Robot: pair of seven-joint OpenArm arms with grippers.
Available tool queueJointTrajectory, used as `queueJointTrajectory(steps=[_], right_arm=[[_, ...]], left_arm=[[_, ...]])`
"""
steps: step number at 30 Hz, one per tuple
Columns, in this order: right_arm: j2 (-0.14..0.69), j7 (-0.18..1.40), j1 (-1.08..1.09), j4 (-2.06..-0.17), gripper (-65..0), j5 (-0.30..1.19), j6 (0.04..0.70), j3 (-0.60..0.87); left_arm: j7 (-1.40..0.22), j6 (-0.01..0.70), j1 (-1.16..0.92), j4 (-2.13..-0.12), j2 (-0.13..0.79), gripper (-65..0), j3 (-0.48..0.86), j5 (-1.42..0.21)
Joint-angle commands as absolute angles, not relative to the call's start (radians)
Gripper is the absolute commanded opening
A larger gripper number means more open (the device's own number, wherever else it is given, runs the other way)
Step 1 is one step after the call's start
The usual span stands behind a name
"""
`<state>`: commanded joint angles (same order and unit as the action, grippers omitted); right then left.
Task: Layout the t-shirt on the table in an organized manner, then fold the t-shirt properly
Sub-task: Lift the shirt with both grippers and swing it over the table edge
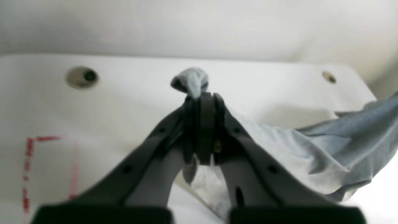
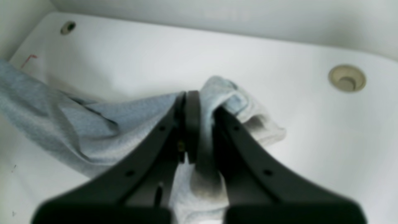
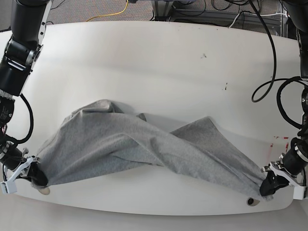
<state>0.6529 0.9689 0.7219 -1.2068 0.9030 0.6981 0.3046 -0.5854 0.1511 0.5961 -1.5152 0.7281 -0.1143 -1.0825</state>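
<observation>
Clamped on a bunched corner of the t-shirt (image 1: 326,155), the left pincer (image 1: 203,96) sits nearest its wrist camera, a nub of grey cloth poking out at 12 o'clock. Likewise the right pincer (image 2: 192,96) pinches a fold of the shirt, cloth spilling toward 9 o'clock. From the base view the t-shirt (image 3: 139,144) stretches twisted across the white desk (image 3: 144,57), from the right pincer (image 3: 34,174) at 8 o'clock to the left pincer (image 3: 267,185) at 4 o'clock, near a red dashed mark (image 3: 278,139).
</observation>
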Motion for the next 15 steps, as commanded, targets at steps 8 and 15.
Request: queueJointTrajectory(steps=[8,15], right_arm=[[0.659,0.981,0.852,-1.204,-64.8,0.903,0.698,0.269],[0.685,1.0,1.012,-1.201,-64.8,0.903,0.698,0.165]], left_arm=[[-0.651,0.176,0.737,-1.511,0.725,-64.9,-0.105,-1.081],[-0.659,0.177,0.837,-1.517,0.72,-64.7,-0.114,-1.086]])
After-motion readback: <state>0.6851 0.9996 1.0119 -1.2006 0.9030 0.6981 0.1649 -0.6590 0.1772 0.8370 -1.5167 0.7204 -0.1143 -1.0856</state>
